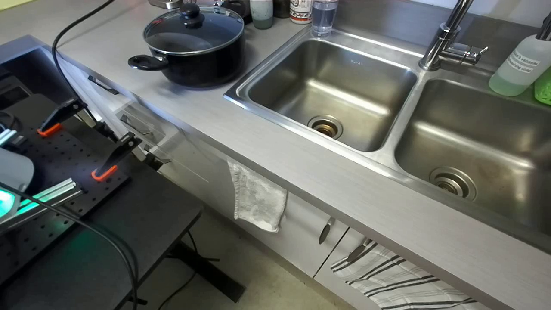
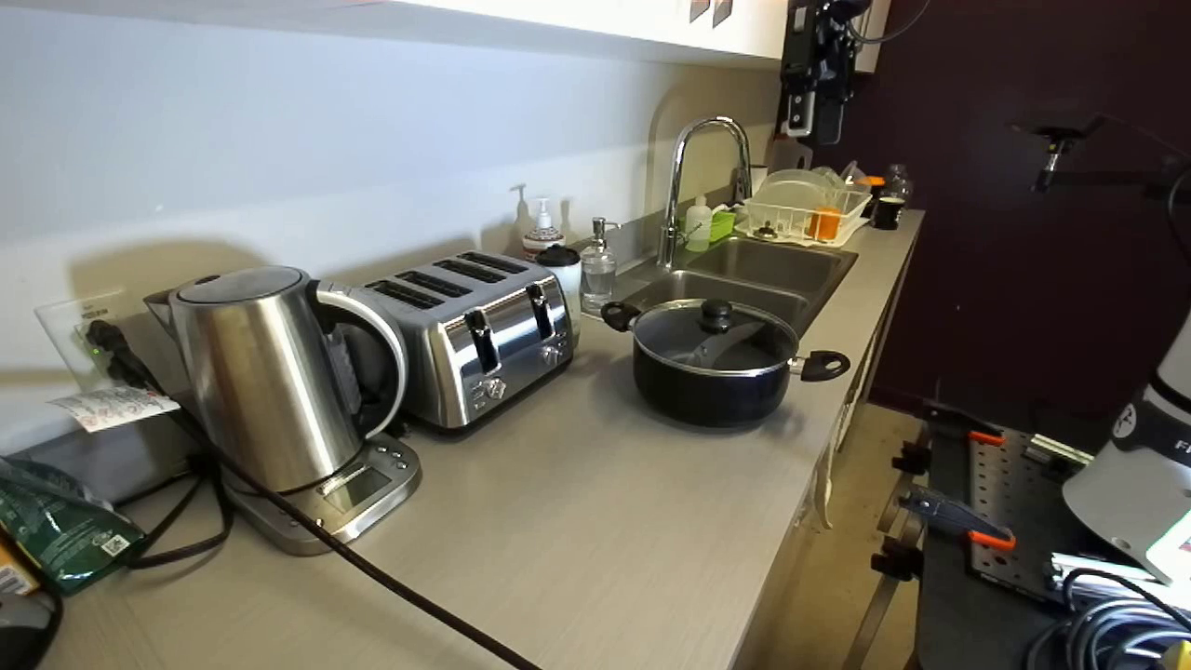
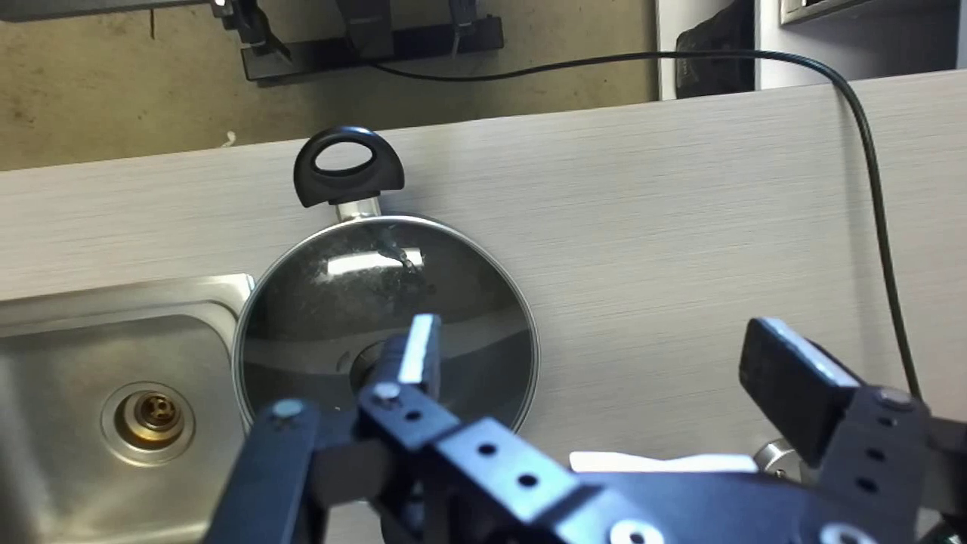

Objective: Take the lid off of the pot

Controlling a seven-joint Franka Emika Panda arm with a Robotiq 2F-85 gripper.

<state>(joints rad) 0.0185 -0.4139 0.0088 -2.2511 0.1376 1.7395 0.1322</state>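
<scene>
Pot (image 1: 211, 66): in an exterior view, black, standing upright on the counter (image 1: 275, 146), toward 11 o'clock of the frame.
Lid (image 1: 196, 38): clear glass with a black knob (image 1: 191, 17), lying on the pot and covering its mouth.
Sink (image 1: 402, 120): steel, two basins, at 4 o'clock from the pot, one corner near it.
Tap (image 1: 438, 47): chrome, at 2 o'clock of the frame.
Towel (image 1: 260, 198): white, hanging below the counter's front edge, around 7 o'clock.

Gripper (image 3: 600, 355): in the wrist view, its jaws are spread wide, with counter showing between them.
Finger (image 3: 418, 355): the one toward 7 o'clock covers part of the knob in this view.
Handle (image 3: 355, 183): near 12 o'clock on the pot, which stands upright with its lid on top.
Cord (image 3: 869, 151): black, crossing the counter's edge at 2 o'clock.

Toaster (image 2: 502, 344): in an exterior view, at 9 o'clock from the pot, near it.
Kettle (image 2: 270, 391): steel, farther out at 9 o'clock.
Dish rack (image 2: 782, 219): white, at 1 o'clock from the pot, beyond the sink.
Gripper: high at 1 o'clock, well apart from the lid; I cannot tell its jaws here.
</scene>
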